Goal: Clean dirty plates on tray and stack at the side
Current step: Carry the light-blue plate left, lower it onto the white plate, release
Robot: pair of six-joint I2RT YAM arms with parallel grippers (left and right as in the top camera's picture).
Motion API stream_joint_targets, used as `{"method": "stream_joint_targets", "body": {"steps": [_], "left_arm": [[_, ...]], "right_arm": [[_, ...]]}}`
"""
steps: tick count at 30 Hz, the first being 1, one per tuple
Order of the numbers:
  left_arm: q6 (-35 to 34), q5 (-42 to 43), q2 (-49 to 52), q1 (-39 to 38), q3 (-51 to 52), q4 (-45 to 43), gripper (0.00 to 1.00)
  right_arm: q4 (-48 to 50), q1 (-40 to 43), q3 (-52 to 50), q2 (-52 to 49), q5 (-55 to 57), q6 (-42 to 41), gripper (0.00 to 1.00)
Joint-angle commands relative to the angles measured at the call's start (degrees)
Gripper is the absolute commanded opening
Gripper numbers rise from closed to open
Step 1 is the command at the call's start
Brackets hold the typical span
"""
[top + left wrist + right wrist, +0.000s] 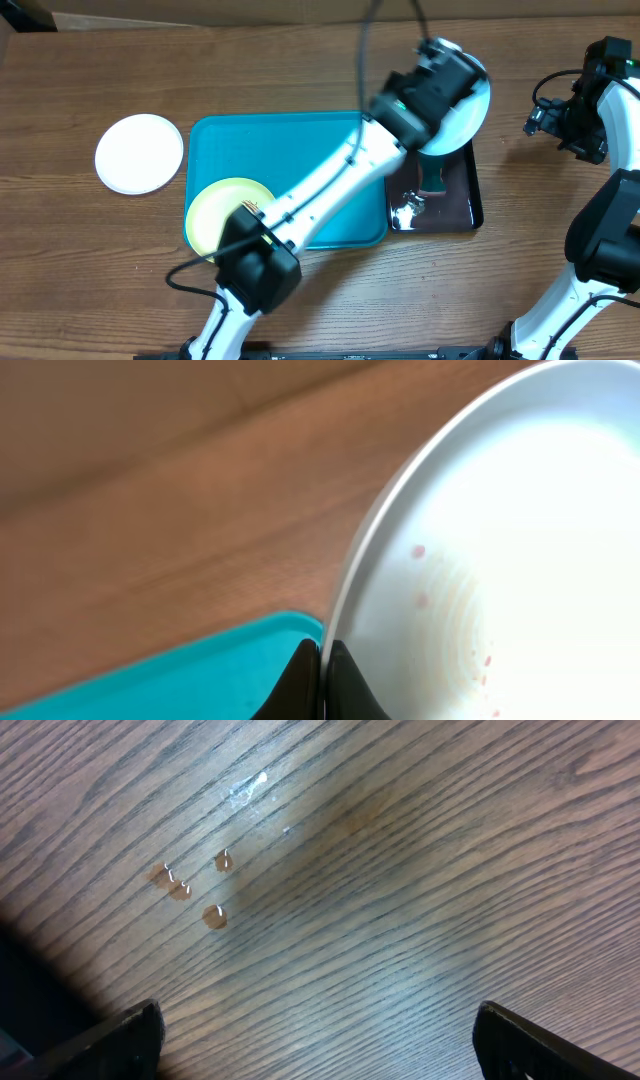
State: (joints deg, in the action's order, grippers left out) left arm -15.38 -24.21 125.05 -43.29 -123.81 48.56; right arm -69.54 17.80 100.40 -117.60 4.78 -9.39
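My left gripper [322,678] is shut on the rim of the light blue plate [500,550], which carries small reddish smears [418,550]. In the overhead view my left gripper [443,92] holds this plate [470,112] tilted above the black tray's far end. A yellow-green plate [222,212] lies in the near left corner of the turquoise tray [300,140], partly under my left arm. To the left of the tray a white plate [140,152] rests on the table. My right gripper [548,118] [320,1050] stands open over bare wood at the far right.
A small glossy black tray [463,200] sits right of the turquoise tray, with a green item [432,178] and a shiny wet patch [407,210] on it. Several water drops [190,885] lie on the table under my right gripper. The turquoise tray's rim [200,665] shows below the held plate.
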Motion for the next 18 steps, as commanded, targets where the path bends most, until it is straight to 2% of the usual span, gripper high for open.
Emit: {"method": "stream_joint_targets", "body": {"steps": [1,4,6,9,13,15,18], "left_arm": [[-9.9,26.5,0.2,11.0,-1.7,1.7,0.04],[-13.9,48.1,0.2,20.2,-1.7,5.0,0.04],[-14.2,59.7,0.2,26.0,-1.7,7.5,0.04],[-11.2,69.5,0.2,34.8,-1.7,14.9,0.04],[-4.4,68.2,0.2,44.4,-1.7,26.3,0.04],[-1.7,61.1,0.2,50.1,-1.7,32.6,0.04],[-0.6,52.3,0.2,55.5,-1.7,36.3,0.04]], "right_arm": [[0.2,-0.2,0.8,0.8,0.3,-0.5,1.0],[0.2,-0.2,0.8,0.8,0.3,-0.5,1.0],[0.2,-0.2,0.8,0.8,0.3,-0.5,1.0],[0.2,-0.2,0.8,0.8,0.3,-0.5,1.0],[0.2,-0.2,0.8,0.8,0.3,-0.5,1.0],[0.2,-0.2,0.8,0.8,0.3,-0.5,1.0],[0.2,-0.2,0.8,0.8,0.3,-0.5,1.0]]}}
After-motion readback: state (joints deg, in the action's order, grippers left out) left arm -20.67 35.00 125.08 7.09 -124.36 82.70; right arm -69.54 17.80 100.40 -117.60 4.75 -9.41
